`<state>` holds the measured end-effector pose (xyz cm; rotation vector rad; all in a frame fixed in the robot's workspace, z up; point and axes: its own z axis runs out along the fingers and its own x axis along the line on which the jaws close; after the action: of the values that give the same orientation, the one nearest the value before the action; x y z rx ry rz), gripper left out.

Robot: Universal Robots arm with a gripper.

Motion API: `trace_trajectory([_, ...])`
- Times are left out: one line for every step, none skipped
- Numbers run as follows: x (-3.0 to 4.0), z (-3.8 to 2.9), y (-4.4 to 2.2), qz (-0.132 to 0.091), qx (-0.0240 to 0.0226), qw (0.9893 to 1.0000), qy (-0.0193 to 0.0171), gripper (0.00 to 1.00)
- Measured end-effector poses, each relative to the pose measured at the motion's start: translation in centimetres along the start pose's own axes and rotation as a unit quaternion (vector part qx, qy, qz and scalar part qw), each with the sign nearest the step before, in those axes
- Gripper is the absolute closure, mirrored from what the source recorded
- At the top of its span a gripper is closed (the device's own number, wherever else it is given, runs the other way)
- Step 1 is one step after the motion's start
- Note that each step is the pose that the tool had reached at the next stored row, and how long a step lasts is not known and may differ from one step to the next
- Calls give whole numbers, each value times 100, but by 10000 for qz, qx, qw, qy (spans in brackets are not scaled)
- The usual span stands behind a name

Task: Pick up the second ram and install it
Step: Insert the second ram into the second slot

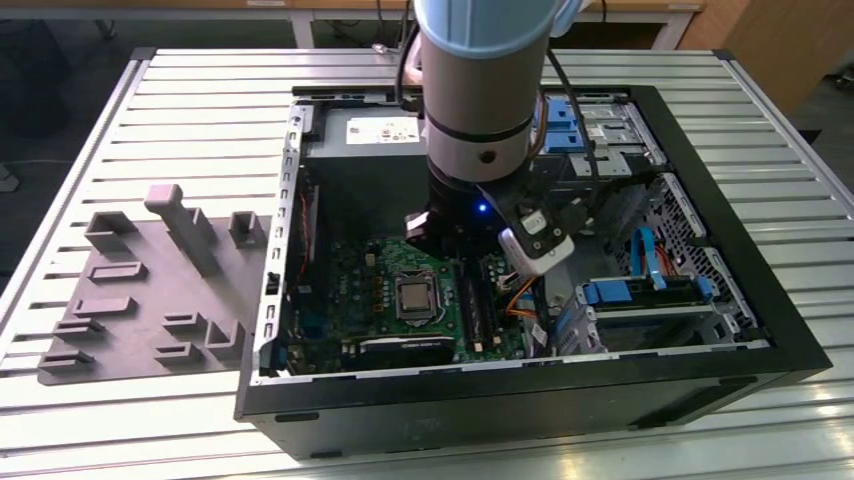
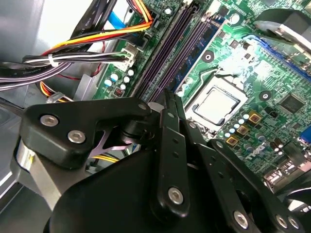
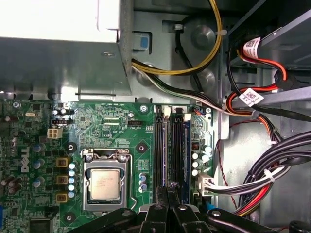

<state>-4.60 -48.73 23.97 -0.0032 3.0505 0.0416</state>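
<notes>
While holding the empty gripper (image 3: 168, 206) above the memory slots (image 3: 171, 145), keep upright, aligned with 12–6 o'clock.

A robotics laboratory or assembly test cell: an open desktop computer case (image 1: 747, 370) lies on a ribbed aluminium-profile work table (image 1: 200, 110), with a grey moulded fixture tray (image 1: 147, 290) beside it at the exterior view's left. The robot arm (image 1: 481, 90) reaches down into the case over the green motherboard (image 3: 112, 121). Wooden benches (image 1: 641, 15) stand behind the table.
</notes>
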Motion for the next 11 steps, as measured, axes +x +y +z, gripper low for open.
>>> trace_trajectory([-1,5,0,1,-8,10000,-1,89])
trace_trajectory([-2,10,0,1,-12,10000,-1,89])
trace_trajectory([-3,19,0,2,-18,10000,-1,89])
trace_trajectory([-3,25,-1,2,-19,10000,0,89])
trace_trajectory([-3,29,-1,2,-19,10000,0,89])
trace_trajectory([-3,30,-1,2,-19,10000,0,89])
trace_trajectory([-3,33,-1,2,-19,10000,0,89])
trace_trajectory([-4,36,-1,2,-20,10000,0,89])
trace_trajectory([-7,38,-1,2,-20,10000,0,89])
trace_trajectory([-10,41,-1,1,-21,10000,0,89])
trace_trajectory([-13,45,-1,2,-23,10000,0,89])
